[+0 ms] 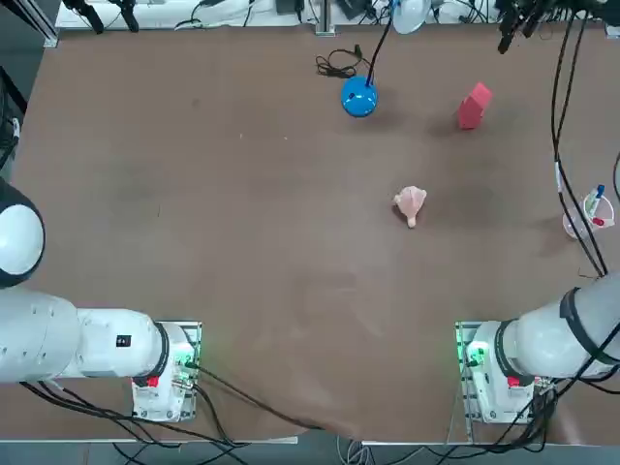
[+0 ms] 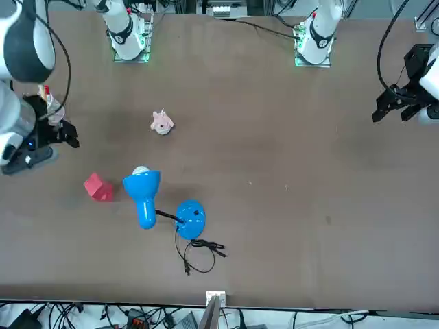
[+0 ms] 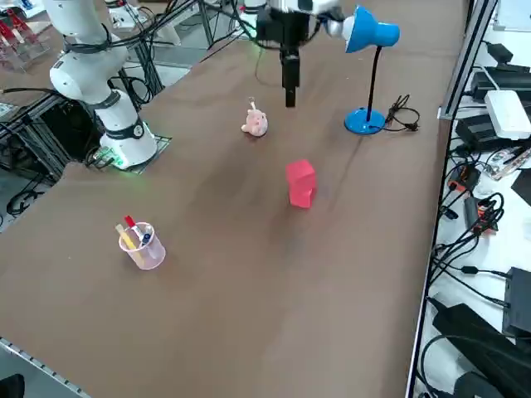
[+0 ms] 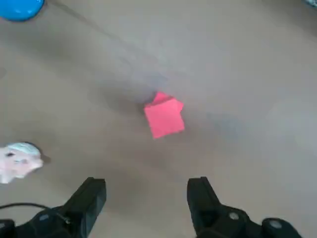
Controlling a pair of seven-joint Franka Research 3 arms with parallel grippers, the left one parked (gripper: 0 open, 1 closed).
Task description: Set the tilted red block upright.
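Currently | small matte red rectangular block (image 4: 164,117) is sitting tilted on the brown table (image 1: 242,242), centre of the wrist frame | right gripper (image 4: 146,201) is hovering above it, fingers spread, grasping nothing.

Even overhead light, soft shadows; wrist view slightly blurred.
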